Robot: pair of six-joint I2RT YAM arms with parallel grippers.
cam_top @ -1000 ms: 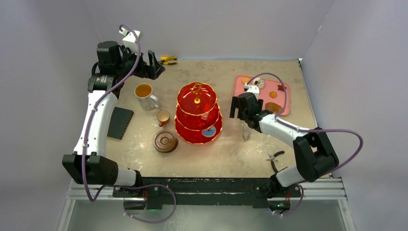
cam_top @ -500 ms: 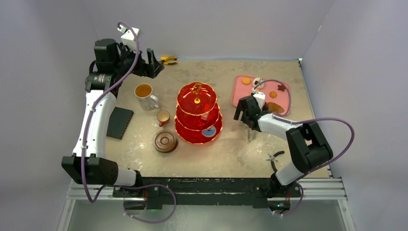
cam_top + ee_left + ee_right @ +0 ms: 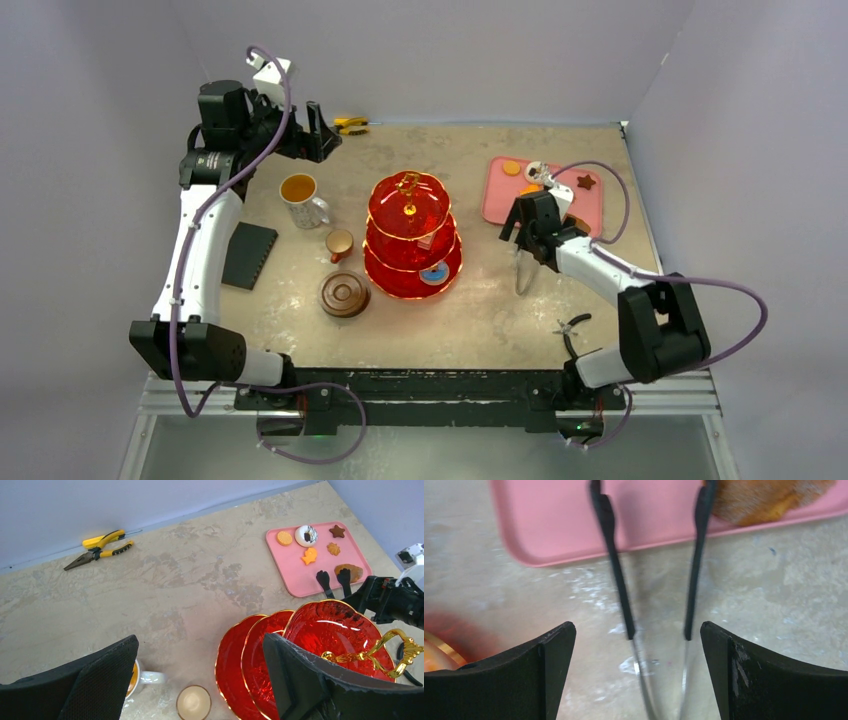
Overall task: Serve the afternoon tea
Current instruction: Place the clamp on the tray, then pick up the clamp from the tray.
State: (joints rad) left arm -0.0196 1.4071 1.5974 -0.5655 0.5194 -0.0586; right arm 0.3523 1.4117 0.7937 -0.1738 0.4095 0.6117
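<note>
The pastries (image 3: 310, 556) are looking small, light and probably crumbly, so I am judging that each wants a gentle pinch across its sides, through the black tongs (image 3: 615, 570) rather than bare fingers. The three-tier stand (image 3: 412, 235) is seeming stiff, glossy and likely brittle, and its gold handle (image 3: 408, 185) is offering the one safe hold. The white mug (image 3: 300, 198), holding amber tea, is likely to spill if tipped.

The pastries are lying on the pink tray (image 3: 290, 575) at the far right: a round biscuit (image 3: 284, 538), an iced doughnut (image 3: 306, 535), a dark star (image 3: 338, 531), orange shapes and a larger brown piece (image 3: 350, 571) beside the tong tips. The stand, red and translucent with gilt rims, is standing mid-table, carrying a blue-topped piece (image 3: 434, 272) on its lowest tier. The mug and the small brown cup (image 3: 339, 243) are sitting to its left.

The right gripper (image 3: 636, 627) is gaping wide, straddling the tongs' arms without touching them. The left gripper (image 3: 197, 650) is hovering at the far left, spread wide and holding nothing.
</note>
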